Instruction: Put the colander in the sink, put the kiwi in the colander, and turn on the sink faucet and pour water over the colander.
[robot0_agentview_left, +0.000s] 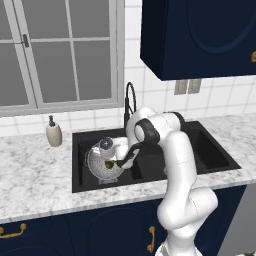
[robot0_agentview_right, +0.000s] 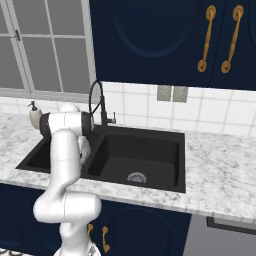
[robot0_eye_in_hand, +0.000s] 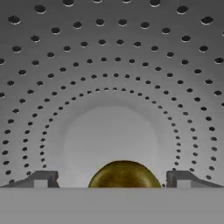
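With the kiwi (robot0_eye_in_hand: 124, 174) framed between spread fingertips of the gripper (robot0_eye_in_hand: 112, 179) at 6 o'clock inside the colander (robot0_eye_in_hand: 112, 78), itself set in the sink (robot0_agentview_left: 210, 150), a straight lift-out is advised.

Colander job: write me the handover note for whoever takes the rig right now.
Gripper: down inside the colander, jaws spread either side of the kiwi; whether they touch it cannot be told.
Colander: sitting in the left basin of the sink, below the sink faucet.
Kiwi: low inside the colander bowl, between the jaws; whether it rests on the bottom cannot be told.
Done: colander is in the sink; kiwi has reached the colander.
Left: clear the arm from the bowl, turn on the faucet, run water over the colander. No water visible yet.
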